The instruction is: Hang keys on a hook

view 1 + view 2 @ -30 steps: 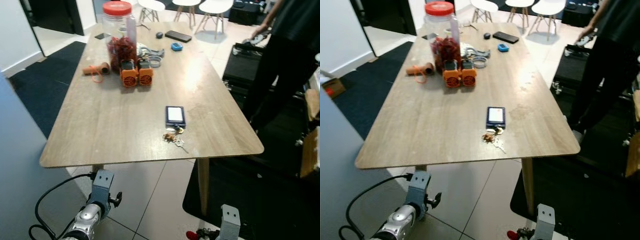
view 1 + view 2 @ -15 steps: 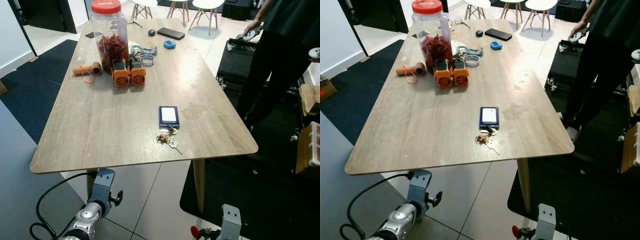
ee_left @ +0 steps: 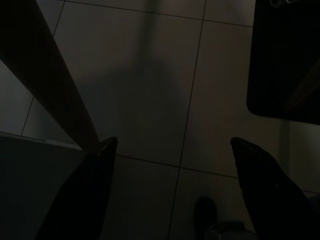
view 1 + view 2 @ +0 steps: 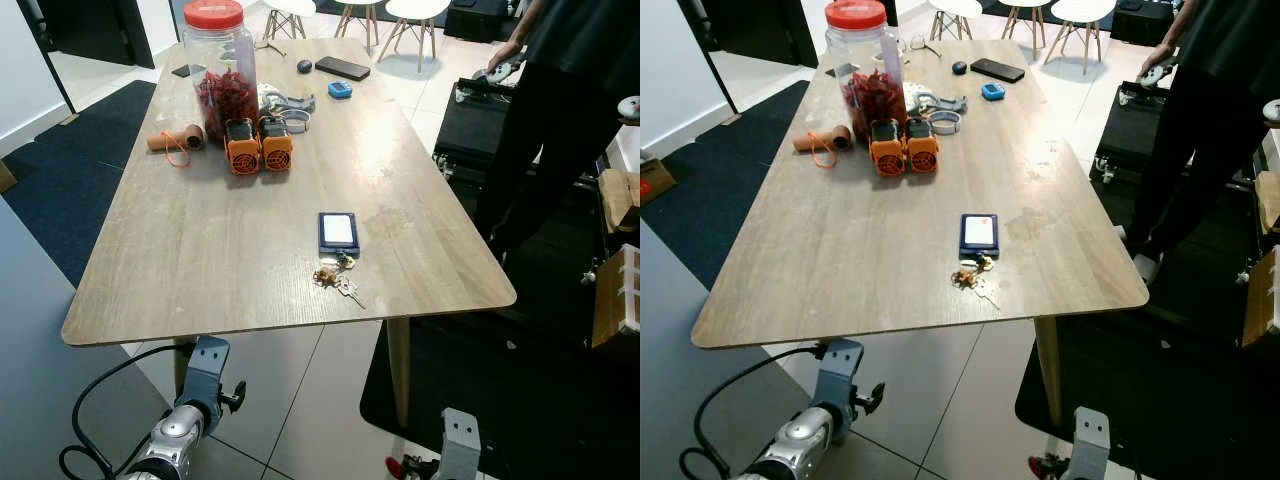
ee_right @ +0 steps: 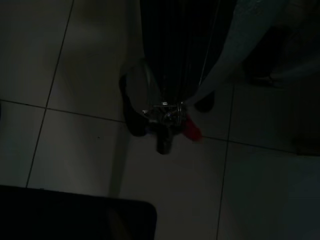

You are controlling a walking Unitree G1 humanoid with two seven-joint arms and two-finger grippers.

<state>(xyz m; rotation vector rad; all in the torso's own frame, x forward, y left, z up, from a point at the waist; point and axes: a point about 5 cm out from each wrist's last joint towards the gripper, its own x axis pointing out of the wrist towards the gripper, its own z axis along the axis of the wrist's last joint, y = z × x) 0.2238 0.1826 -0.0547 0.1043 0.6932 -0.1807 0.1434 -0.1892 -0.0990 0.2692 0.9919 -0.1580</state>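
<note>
A bunch of keys [image 4: 336, 280] lies on the wooden table [image 4: 200, 250] near its front edge, a little right of the middle. The keys are attached to a blue card-shaped fob [image 4: 338, 231] just behind them. My left arm [image 4: 190, 415] hangs idle below the table's front edge. In the dark left wrist view my left gripper [image 3: 173, 143] is open over floor tiles, with nothing between its fingers. My right arm [image 4: 457, 450] hangs idle at the lower right, below the table's corner.
At the table's far end stand a red-lidded jar [image 4: 221, 60], two orange blocks [image 4: 258, 146], a twine spool [image 4: 172, 141], a phone [image 4: 342, 67] and small items. A person in black [image 4: 560, 110] stands right of the table. A dark mat [image 4: 480, 390] lies beneath.
The camera has shifted, so the table sits a little lower and further left in the picture than a second ago. Nothing on the table has moved, and both arms hang as before.
</note>
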